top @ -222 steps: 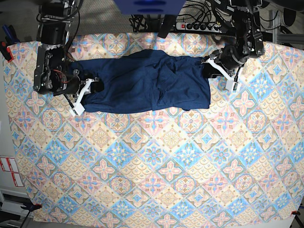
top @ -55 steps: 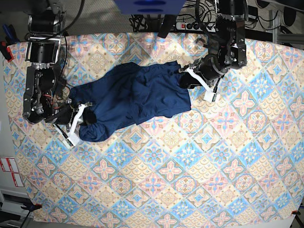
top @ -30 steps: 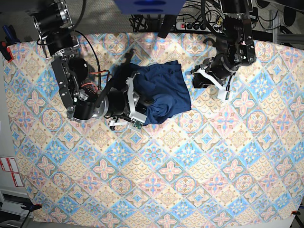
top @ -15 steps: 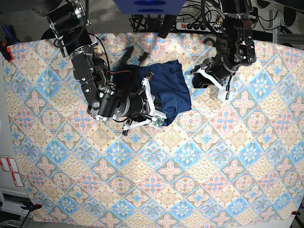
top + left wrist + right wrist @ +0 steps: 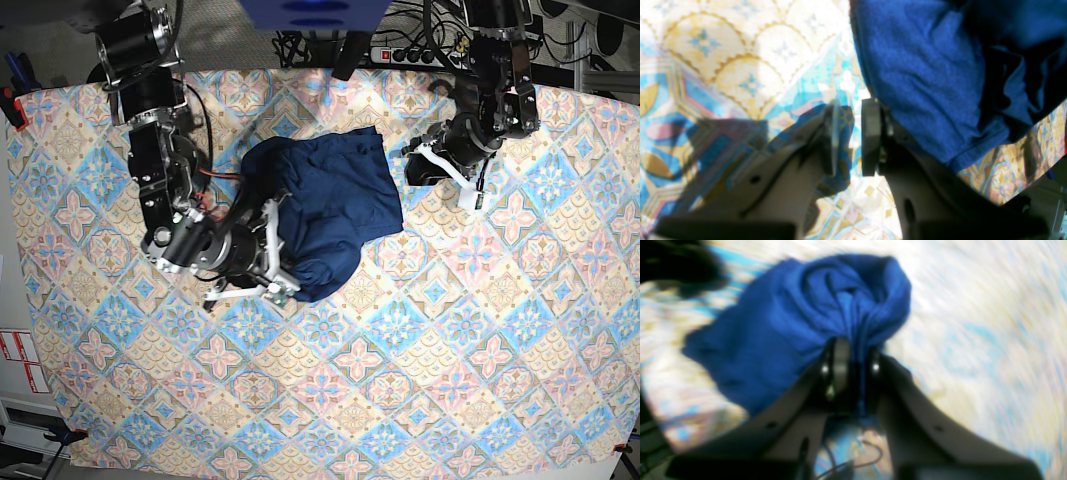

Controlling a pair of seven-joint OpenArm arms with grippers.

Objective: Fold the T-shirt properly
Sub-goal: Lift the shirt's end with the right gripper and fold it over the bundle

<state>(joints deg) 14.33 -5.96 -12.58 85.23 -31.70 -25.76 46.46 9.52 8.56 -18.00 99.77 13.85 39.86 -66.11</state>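
Note:
The dark navy T-shirt [image 5: 335, 195] lies bunched on the patterned tablecloth [image 5: 400, 380] at the back middle. My right gripper [image 5: 283, 284] is at its front-left corner, shut on a gathered fold. In the right wrist view the T-shirt [image 5: 796, 323] is pinched between the fingers of the right gripper [image 5: 855, 373], and the picture is blurred. My left gripper [image 5: 420, 165] sits just off the shirt's right edge. In the left wrist view the left gripper [image 5: 849, 140] has a narrow gap showing only tablecloth, and the T-shirt [image 5: 923, 76] lies beside its right finger.
A power strip [image 5: 415, 55] with cables lies along the table's back edge. A red clamp [image 5: 10, 103] grips the cloth at the left edge. My right arm [image 5: 165, 190] stretches over the table's left part.
My right gripper has swung toward the front left with the shirt's fold in it, pulling that corner out. The left gripper has stayed in place beside the shirt.

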